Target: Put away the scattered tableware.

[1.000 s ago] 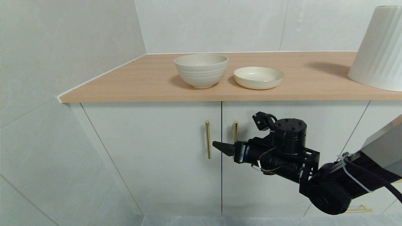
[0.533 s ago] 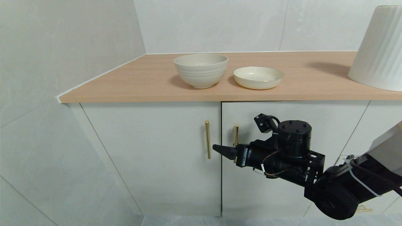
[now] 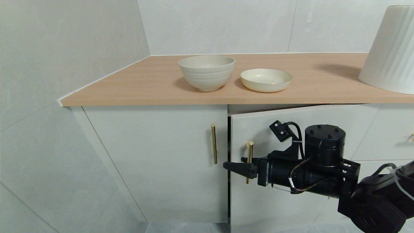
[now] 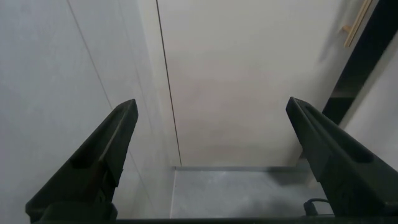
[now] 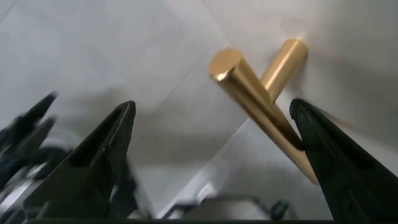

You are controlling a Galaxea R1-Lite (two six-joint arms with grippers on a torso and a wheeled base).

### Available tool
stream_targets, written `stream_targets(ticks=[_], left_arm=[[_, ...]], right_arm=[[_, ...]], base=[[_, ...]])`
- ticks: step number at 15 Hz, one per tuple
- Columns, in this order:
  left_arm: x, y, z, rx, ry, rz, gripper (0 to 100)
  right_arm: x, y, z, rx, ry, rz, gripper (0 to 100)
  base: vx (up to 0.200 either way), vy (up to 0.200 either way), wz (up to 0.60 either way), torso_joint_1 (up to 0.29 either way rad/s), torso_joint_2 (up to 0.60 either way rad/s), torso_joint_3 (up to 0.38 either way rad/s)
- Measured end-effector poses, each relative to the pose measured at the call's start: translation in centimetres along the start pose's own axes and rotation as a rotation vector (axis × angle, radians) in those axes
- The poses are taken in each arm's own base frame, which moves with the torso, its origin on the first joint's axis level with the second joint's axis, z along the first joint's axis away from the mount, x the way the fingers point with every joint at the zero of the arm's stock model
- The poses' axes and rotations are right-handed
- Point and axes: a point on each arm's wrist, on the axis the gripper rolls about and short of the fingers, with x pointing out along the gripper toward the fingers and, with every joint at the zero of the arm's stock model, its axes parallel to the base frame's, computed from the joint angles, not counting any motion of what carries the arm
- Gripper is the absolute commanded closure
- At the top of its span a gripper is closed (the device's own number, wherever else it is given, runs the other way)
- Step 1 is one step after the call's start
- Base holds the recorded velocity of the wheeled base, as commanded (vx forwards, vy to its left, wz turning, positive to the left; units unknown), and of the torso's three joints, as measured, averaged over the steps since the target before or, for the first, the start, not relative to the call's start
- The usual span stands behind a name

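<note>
Wood counter point(image 3: 145, 84), pale tiled walls point(image 3: 64, 48), cabinet door point(image 3: 310, 115) ajar.
Right hand point(image 3: 236, 163) gapes at the gold handle point(image 3: 249, 151); left hand point(image 4: 211, 111) open, empty.

Right pincer point(image 3: 235, 163) spread wide, forearm near level, left pincer point(image 4: 210, 107) spread wide

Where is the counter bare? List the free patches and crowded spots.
Bare counter lies between the left wall and the deep bowl, and between the shallow dish and the white ribbed object. Bowl and dish crowd together.

Wooden countertop point(image 3: 145, 84) bears bowl point(image 3: 207, 72), shallow dish point(image 3: 266, 79), white ribbed shade point(image 3: 389, 51)
</note>
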Motion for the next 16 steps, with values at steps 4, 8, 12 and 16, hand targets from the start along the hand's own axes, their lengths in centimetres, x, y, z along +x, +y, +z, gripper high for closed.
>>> stream_targets(ticks=[4,8,12,16], left_arm=[[0.0,0.0,0.0,0.0,0.0,0.0,0],[0.0,0.0,0.0,0.0,0.0,0.0,0],[0.0,0.0,0.0,0.0,0.0,0.0,0],[-0.1,0.0,0.3,0.007,-0.012,-0.004,0]], right_arm=[[-2.4,0.8,0.4,0.048,0.125,0.072,0],[-3.9,1.5,1.5,0.031,0.095,0.103,0],[-4.2,1.8,1.7,0.025,0.086,0.105,0],[-4.3,1.8,1.8,0.023,0.083,0.105,0]], base=[[0.0,0.0,0.0,0.0,0.0,0.0],[0.0,0.0,0.0,0.0,0.0,0.0],[0.0,0.0,0.0,0.0,0.0,0.0],[0.0,0.0,0.0,0.0,0.0,0.0]])
